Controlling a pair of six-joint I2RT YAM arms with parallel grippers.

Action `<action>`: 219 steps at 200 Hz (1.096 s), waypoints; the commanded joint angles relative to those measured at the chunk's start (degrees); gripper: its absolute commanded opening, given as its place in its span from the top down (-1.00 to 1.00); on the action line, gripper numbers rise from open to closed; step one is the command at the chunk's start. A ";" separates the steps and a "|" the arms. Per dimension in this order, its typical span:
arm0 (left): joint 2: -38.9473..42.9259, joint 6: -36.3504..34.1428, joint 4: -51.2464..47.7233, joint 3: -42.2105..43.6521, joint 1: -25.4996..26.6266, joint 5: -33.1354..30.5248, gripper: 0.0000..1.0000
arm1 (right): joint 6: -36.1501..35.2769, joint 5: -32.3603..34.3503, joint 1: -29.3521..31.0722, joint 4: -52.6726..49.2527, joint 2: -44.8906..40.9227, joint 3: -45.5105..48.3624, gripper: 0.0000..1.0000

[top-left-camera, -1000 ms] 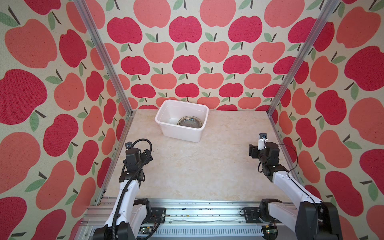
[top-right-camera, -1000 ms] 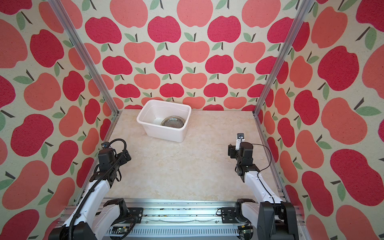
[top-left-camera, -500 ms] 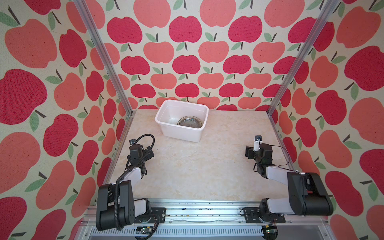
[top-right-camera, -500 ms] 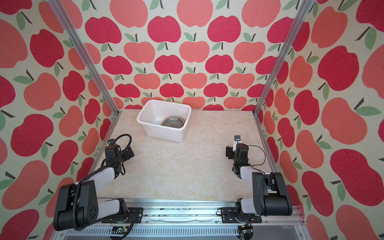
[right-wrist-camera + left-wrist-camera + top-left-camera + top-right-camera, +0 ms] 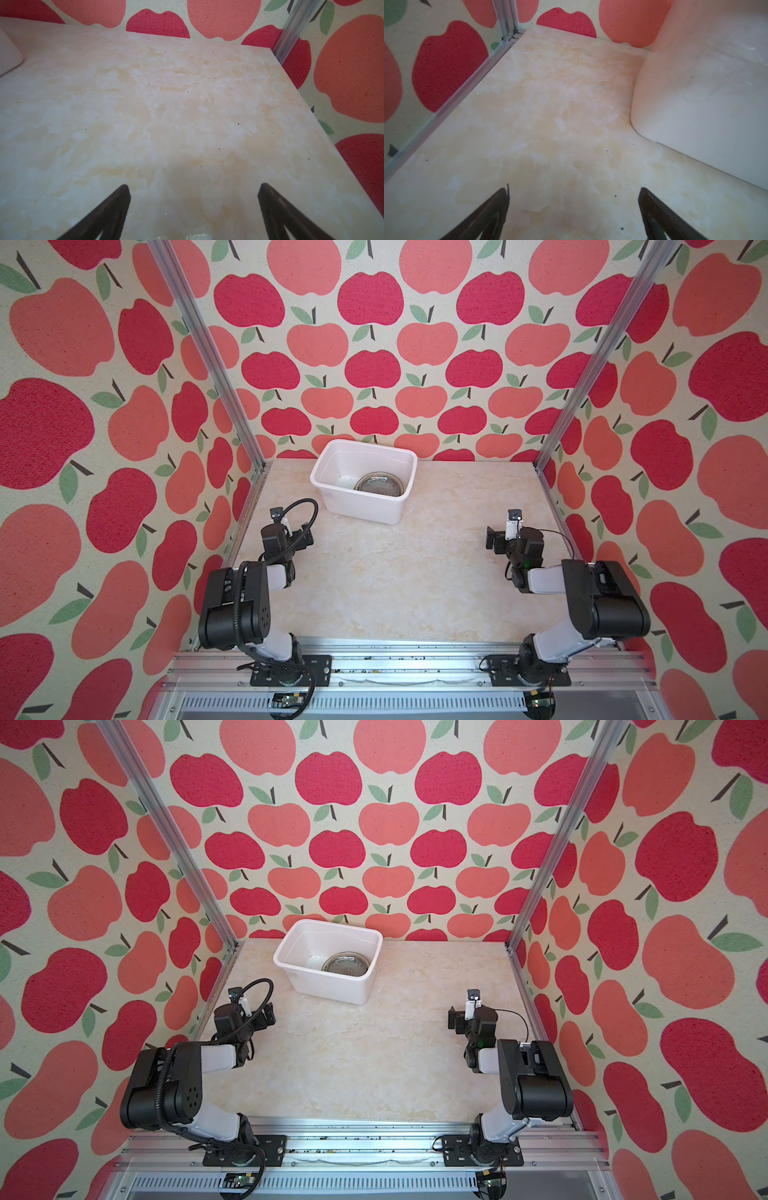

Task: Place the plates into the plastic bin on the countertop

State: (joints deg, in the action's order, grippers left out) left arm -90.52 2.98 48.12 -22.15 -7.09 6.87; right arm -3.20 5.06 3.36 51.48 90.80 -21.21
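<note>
Apple-print wallpaper [image 5: 374, 364] on three walls, two slanting aluminium posts [image 5: 203, 344], slotted aluminium rail [image 5: 415, 659] along the front edge

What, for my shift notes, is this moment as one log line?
plastic bin: plate inside | left hand: open, empty | right hand: open, empty | both above countertop

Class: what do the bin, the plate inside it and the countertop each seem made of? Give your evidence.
The plastic bin: likely opaque white plastic, matte; no wallpaper shows through its wall. The plate: probably silvery metal, glossy with glints. The countertop: marble-patterned, smooth cream surface; stone or laminate, cannot tell.
</note>
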 commanded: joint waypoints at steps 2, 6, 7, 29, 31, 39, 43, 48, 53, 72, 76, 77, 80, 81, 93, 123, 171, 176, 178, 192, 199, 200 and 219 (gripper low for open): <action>-1.45 -0.18 7.90 1.05 -0.52 -4.40 -0.98 | 0.39 0.89 -0.10 5.16 0.12 0.22 -0.99; -1.25 -0.17 7.33 0.93 -0.53 -4.57 -0.98 | 0.41 0.92 -0.03 5.25 0.08 0.34 -0.99; -1.24 -0.17 7.29 0.95 -0.50 -4.62 -0.98 | 0.40 0.92 -0.06 5.27 0.12 0.32 -0.98; -1.41 -1.56 6.23 0.30 0.89 -6.91 -0.98 | 0.38 0.92 -0.09 5.33 0.12 0.37 -0.99; -1.41 -1.75 6.21 0.21 1.15 -7.06 -0.98 | 0.36 0.92 -0.03 5.30 0.13 0.38 -0.99; -1.49 -2.08 6.15 0.18 1.55 -7.46 -0.98 | 0.38 0.87 -0.02 5.29 0.14 0.38 -0.99; -1.45 -2.17 6.18 0.16 1.63 -7.60 -0.98 | 0.37 0.91 -0.06 5.29 0.10 0.38 -0.99; -1.47 -2.19 6.20 0.18 1.69 -7.62 -0.98 | 0.35 0.92 -0.02 5.30 0.15 0.38 -0.99; -1.48 -2.27 6.15 0.17 1.64 -7.58 -0.98 | 0.31 0.94 -0.03 5.30 0.10 0.37 -0.99; -1.50 -2.49 6.20 0.18 1.94 -8.00 -0.98 | 0.31 1.00 -0.02 5.29 0.12 0.38 -0.99; -1.57 -2.54 6.19 0.18 2.07 -8.10 -0.98 | 0.34 1.00 -0.02 5.32 0.08 0.38 -0.99; -1.58 -2.54 6.24 0.18 2.08 -8.10 -0.98 | 0.32 0.96 -0.02 5.30 0.12 0.38 -0.99; -1.57 -2.54 6.24 0.18 2.08 -8.06 -0.98 | 0.30 1.00 -0.02 5.29 0.11 0.38 -0.99; -1.58 -2.54 6.26 0.18 2.04 -8.04 -0.98 | 0.30 1.00 -0.02 5.29 0.14 0.38 -0.99; -1.55 -2.55 6.33 0.18 2.08 -8.07 -0.98 | 0.33 1.00 -0.02 5.29 0.15 0.31 -0.99; -1.56 -2.54 6.33 0.18 2.08 -8.09 -0.98 | 0.33 0.92 -0.02 5.19 0.13 0.28 -0.99; -1.52 -2.55 6.32 0.18 2.08 -8.03 -0.98 | 0.36 1.00 -0.02 5.13 0.11 0.29 -0.99; -1.57 -2.54 6.36 0.18 2.02 -8.06 -0.98 | 0.35 0.99 -0.02 5.17 0.13 0.29 -0.99; -1.52 -2.54 6.33 0.18 2.07 -8.07 -0.98 | 0.40 1.00 -0.02 5.15 0.15 0.29 -0.99; -1.53 -2.55 6.30 0.18 2.08 -8.08 -0.98 | 0.32 0.94 -0.04 5.18 0.17 0.23 -0.99; -1.51 -2.54 6.37 0.18 2.06 -8.10 -0.98 | 0.35 0.87 -0.06 5.01 0.21 0.21 -0.99; -1.55 -2.54 6.37 0.18 2.12 -8.06 -0.98 | 0.37 0.89 -0.08 4.98 0.18 0.21 -0.99; -1.52 -2.54 6.29 0.18 2.06 -8.10 -0.98 | 0.32 0.92 -0.02 4.43 0.26 -0.18 -0.99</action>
State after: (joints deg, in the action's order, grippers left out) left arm -91.88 1.52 52.58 -21.21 -5.32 -0.67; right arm -3.20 5.30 3.36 55.68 90.87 -21.08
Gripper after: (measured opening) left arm 0.992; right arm 0.995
